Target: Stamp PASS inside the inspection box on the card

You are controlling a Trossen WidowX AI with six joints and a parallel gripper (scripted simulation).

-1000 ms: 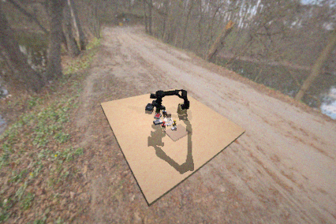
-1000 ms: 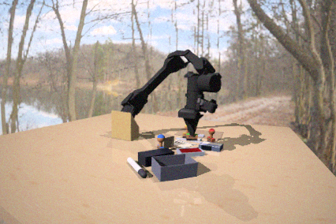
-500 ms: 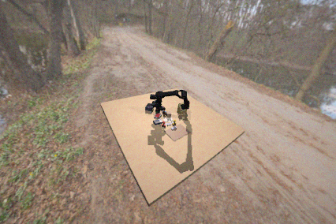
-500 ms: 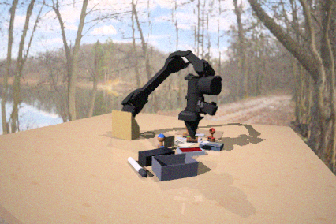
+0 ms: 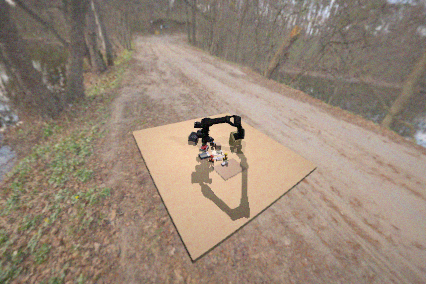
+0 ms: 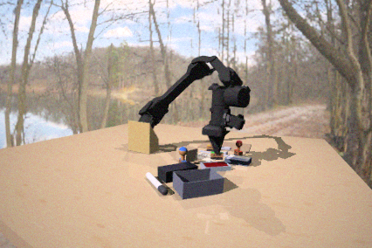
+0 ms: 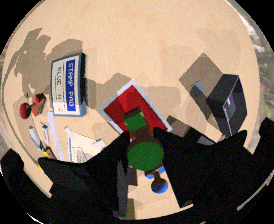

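My gripper is shut on a stamp with a green round knob. The stamp points downward, and its green-topped base overlaps the lower part of the red ink pad in the wrist view. In the exterior view the stamp hangs just behind and above that pad; contact is not visible. The white card lies left of the gripper in the wrist view, partly covered by a finger. Its inspection box and any print cannot be made out, and the stamp's face is hidden.
A closed blue stamp pad and a red-knobbed stamp lie beyond the card. A blue-knobbed stamp stands nearby. An open grey box, a black block and a marker lie in front.
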